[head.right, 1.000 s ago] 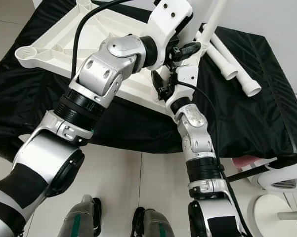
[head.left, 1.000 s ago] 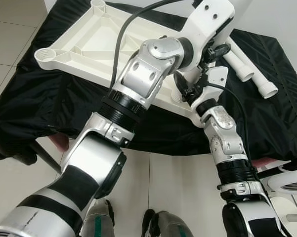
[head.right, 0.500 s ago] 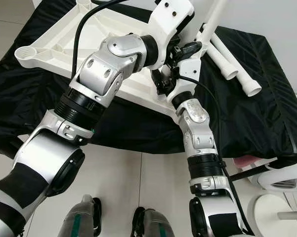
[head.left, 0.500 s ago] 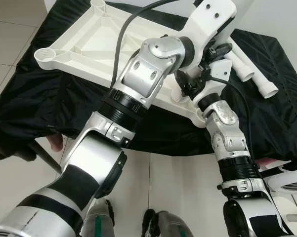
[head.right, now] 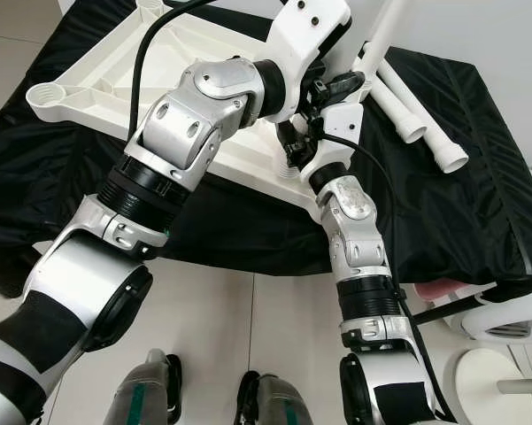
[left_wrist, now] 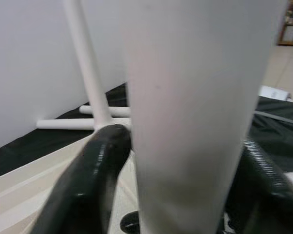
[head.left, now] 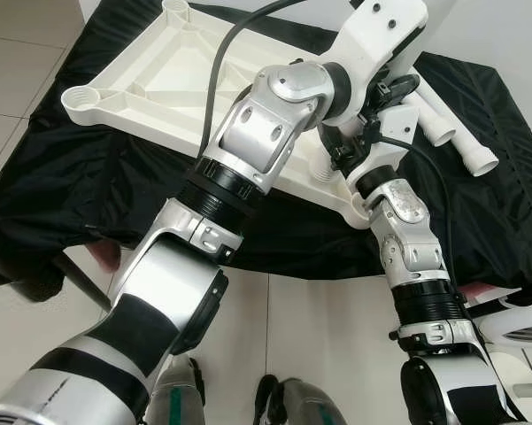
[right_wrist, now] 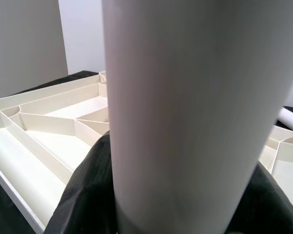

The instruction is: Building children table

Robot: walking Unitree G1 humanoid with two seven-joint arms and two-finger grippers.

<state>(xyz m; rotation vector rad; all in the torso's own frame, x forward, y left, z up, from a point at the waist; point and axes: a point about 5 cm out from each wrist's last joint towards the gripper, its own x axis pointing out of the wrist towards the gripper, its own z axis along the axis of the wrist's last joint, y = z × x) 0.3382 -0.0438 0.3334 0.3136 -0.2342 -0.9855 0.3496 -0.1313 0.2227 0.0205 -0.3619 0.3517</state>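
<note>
Black cloth [head.left: 88, 168] covers the desk, w/ pale tile floor [head.left: 18, 53] around it and a white wall behind. On the cloth lies the white plastic tabletop [head.left: 159, 80], upside down, ribs up, round corner sockets showing. I've got both arms up over its near right corner.

Left hand [left_wrist: 175, 170]: in the left wrist view its two black fingers [left_wrist: 87, 175] are closed on either side of a white tube leg [left_wrist: 195, 107], which stands about upright between them. Right hand [right_wrist: 185, 204]: in the right wrist view its dark fingers [right_wrist: 87, 195] wrap the same kind of white tube, also shut on it, w/ the tabletop ribs behind. From the head cam both hands meet near that corner socket, approx where the leg's lower end sits; can't tell if it's fully seated.

Another leg [head.right: 385, 35] stands upright by the far right corner. Two spare legs [head.left: 456, 133] lie side by side on the cloth, right of the tabletop. White stool [head.right: 500, 363] at lower right on the floor.
</note>
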